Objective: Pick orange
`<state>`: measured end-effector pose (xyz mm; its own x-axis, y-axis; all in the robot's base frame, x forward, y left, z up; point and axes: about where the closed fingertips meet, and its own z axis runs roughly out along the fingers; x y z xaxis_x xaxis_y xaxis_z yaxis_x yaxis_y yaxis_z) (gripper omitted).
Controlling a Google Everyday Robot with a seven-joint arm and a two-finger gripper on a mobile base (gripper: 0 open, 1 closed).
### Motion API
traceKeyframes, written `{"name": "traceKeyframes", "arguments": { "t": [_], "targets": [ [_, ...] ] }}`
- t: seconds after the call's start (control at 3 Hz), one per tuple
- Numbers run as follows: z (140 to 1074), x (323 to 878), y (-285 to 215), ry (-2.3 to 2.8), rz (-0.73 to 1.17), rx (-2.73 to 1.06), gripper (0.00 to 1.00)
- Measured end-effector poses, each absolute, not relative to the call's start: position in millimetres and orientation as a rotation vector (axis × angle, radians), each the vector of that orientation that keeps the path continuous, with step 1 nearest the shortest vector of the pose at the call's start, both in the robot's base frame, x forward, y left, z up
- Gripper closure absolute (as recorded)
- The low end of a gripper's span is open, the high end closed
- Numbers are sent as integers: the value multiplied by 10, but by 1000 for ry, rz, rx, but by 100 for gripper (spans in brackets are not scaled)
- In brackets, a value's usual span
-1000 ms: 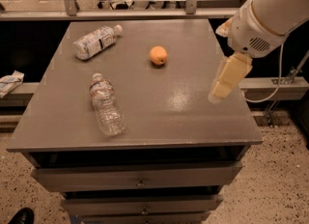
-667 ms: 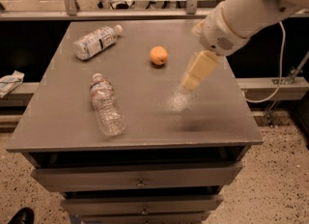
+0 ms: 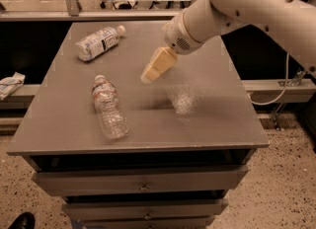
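The orange does not show; the spot at the back middle of the grey table (image 3: 217,109) where it lay is covered by my arm and gripper. My gripper (image 3: 148,77) is cream-coloured and hangs from the white arm (image 3: 232,6). It points down and to the left, above the middle of the table.
A clear plastic bottle (image 3: 98,42) lies at the table's back left. A second clear bottle (image 3: 109,109) lies at the front left. Drawers (image 3: 143,181) sit under the tabletop. A white crumpled item (image 3: 10,85) lies on a ledge to the left. A cable (image 3: 281,82) hangs at the right.
My arm has swung left from the table's right edge to above its middle. The orange, visible before, is now covered by the gripper.
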<state>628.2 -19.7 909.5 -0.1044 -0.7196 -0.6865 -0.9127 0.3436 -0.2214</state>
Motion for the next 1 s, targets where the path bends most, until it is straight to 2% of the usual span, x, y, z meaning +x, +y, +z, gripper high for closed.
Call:
{"name": "traceKeyframes", "arguments": {
  "t": [0.33,1.0],
  "targets": [
    [9039,6622,-125,1864,312,-1383,0],
    [8641,7091,-487,1957,295,-1285,0]
  ]
}}
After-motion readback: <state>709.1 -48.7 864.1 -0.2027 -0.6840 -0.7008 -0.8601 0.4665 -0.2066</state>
